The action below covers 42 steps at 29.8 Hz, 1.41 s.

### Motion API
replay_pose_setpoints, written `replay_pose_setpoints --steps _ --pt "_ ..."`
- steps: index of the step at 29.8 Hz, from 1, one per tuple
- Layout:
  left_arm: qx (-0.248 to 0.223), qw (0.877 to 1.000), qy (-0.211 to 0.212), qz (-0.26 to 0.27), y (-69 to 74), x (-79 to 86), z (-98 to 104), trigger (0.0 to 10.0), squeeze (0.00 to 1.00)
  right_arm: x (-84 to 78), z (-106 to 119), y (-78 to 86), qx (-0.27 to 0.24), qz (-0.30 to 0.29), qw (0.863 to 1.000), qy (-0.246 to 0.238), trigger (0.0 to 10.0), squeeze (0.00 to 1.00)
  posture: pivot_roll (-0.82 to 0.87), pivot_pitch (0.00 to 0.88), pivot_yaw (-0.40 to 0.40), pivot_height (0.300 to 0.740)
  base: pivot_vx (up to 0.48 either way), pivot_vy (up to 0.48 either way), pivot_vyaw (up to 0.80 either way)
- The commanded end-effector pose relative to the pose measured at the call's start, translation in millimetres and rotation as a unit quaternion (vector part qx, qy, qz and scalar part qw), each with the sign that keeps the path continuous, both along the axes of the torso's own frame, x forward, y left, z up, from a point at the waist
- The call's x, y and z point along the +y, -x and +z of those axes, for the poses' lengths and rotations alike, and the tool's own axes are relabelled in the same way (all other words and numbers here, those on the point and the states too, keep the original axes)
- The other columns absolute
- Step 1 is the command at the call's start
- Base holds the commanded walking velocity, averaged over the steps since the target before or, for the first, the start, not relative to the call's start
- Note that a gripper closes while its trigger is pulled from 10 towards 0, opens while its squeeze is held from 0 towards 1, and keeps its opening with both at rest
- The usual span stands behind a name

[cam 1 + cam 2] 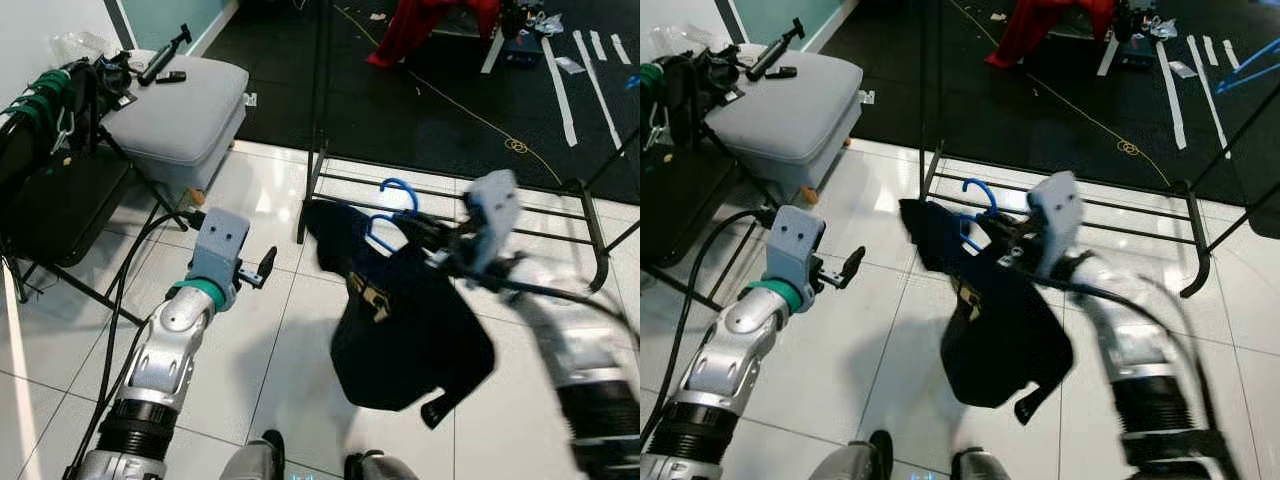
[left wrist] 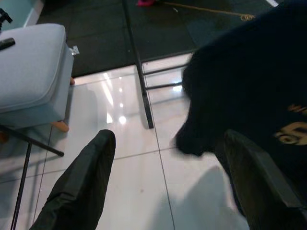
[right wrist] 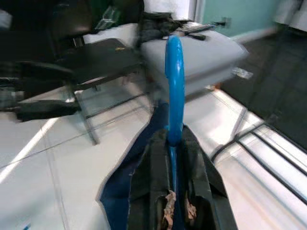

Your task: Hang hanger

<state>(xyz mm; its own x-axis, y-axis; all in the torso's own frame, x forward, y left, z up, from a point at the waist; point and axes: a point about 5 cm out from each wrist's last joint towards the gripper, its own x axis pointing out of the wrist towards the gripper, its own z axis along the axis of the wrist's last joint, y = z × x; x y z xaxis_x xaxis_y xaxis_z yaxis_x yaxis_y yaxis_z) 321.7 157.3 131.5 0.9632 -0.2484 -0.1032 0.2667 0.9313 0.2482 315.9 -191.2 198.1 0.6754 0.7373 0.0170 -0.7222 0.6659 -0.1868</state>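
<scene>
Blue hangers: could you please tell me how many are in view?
2: one is at the upper right edge, and the other is held in the right pincer with a dark garment on it, above the white tile floor. Others may be hidden.

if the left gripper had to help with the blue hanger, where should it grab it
Probably the neck just below the blue hanger hook, coming from the robot's left. The hook must stay free for the rack, the dark garment covers the shoulders, and the right gripper already holds it from the right. The left gripper is open.
</scene>
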Motion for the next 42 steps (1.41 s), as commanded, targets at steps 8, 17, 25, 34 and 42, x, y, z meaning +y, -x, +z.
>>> replay_pose_setpoints --steps 8,17,25,34,42 --pt "-0.011 1.0 -0.002 -0.028 5.1 11.8 4.8 10.0 0.0 -26.4 42.1 20.9 -0.031 0.078 0.995 -0.062 10.0 0.0 -0.02 0.11 0.086 0.74 0.0 0.0 0.0" --pt "-0.019 0.989 0.013 -0.143 13.1 -3.3 4.6 10.0 1.0 -23.6 58.9 32.1 -0.036 0.147 0.983 -0.101 10.0 0.0 -0.02 0.097 0.108 0.74 0.0 0.0 0.0" --pt "-0.076 0.989 0.006 -0.13 -4.5 -3.5 16.3 10.0 1.0 -14.5 64.9 43.5 -0.029 0.203 0.974 -0.099 10.0 0.0 -0.02 0.09 0.117 0.74 0.0 0.0 0.0" --pt "-0.101 0.984 0.056 -0.135 -10.0 5.3 35.9 10.0 1.0 -16.1 62.1 44.8 -0.025 0.191 0.977 -0.091 10.0 0.0 -0.02 0.085 0.13 0.74 0.0 0.0 0.0" --pt "-0.067 0.973 0.093 -0.202 0.6 -10.0 33.0 10.0 1.0 -17.0 59.6 40.2 -0.031 0.164 0.982 -0.085 10.0 0.0 -0.02 0.088 0.132 0.74 0.0 0.0 0.0"
